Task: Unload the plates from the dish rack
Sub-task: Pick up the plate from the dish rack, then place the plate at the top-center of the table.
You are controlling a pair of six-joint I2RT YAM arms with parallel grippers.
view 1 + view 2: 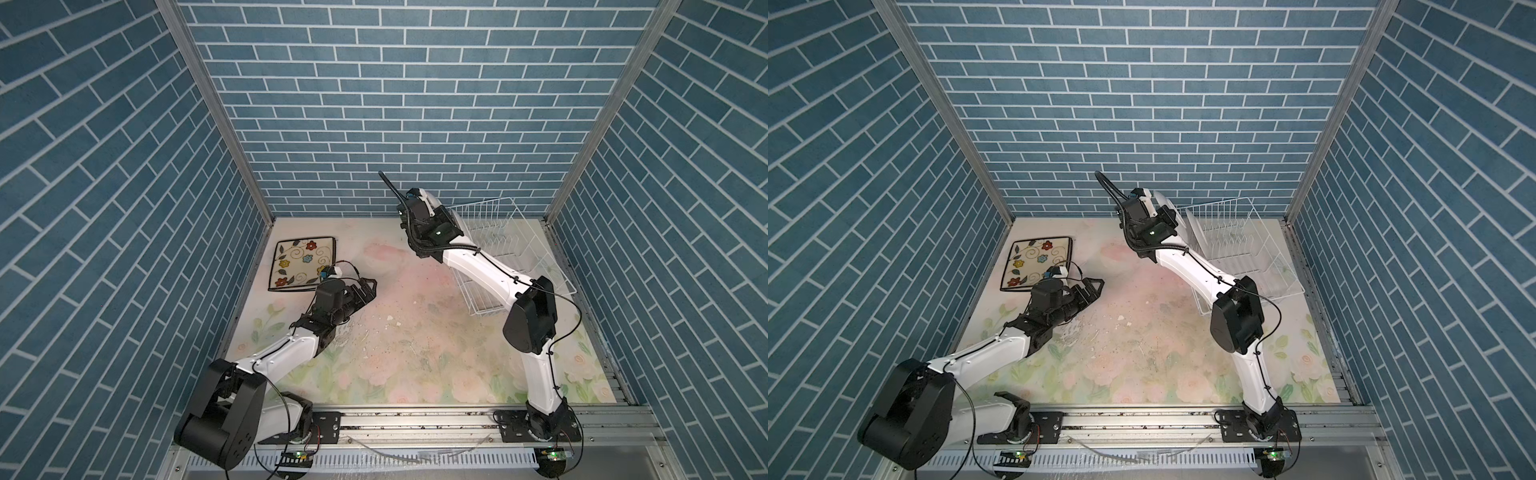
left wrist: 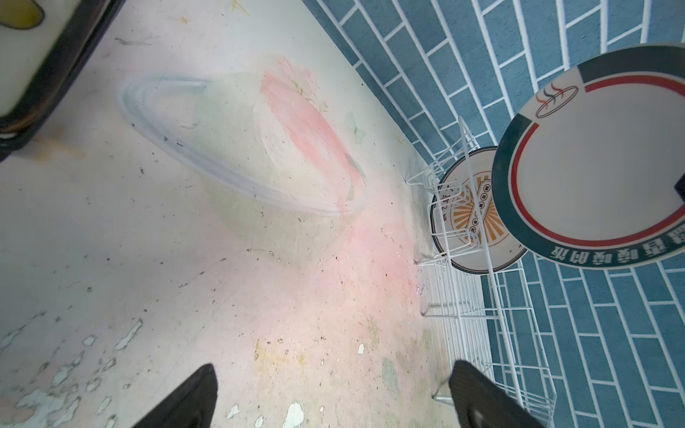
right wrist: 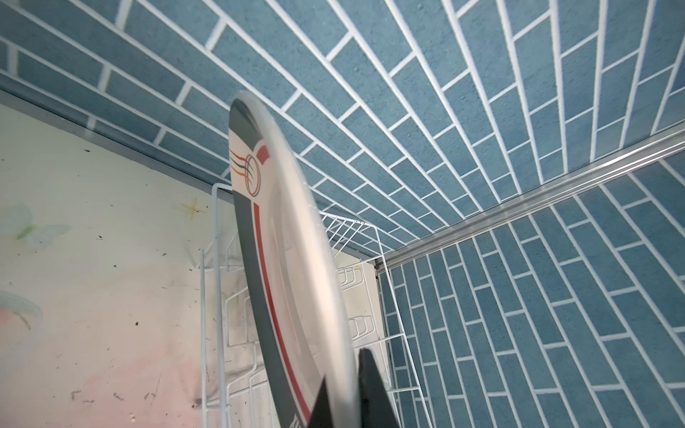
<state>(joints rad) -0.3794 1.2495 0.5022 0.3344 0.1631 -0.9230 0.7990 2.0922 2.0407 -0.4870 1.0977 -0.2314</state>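
My right gripper (image 3: pixel 344 367) is shut on the rim of a round white plate (image 3: pixel 289 259) with dark green and red bands. It holds the plate on edge above the back-left end of the white wire dish rack (image 1: pixel 536 266). In the left wrist view this plate (image 2: pixel 593 166) hangs in front of a round plate with an orange sunburst centre (image 2: pixel 470 215), which stands in the rack. A square cream plate with coloured flowers (image 1: pixel 301 264) lies flat at the back left. My left gripper (image 1: pixel 370 291) is open and holds nothing, low over the table beside that plate.
Blue brick walls close in the back and both sides, and the rack (image 1: pixel 1258 249) stands against the right wall. The floral table cover (image 1: pixel 415 340) is scuffed, with flakes and crumbs. A metal rail (image 1: pixel 415 419) with both arm bases runs along the front edge.
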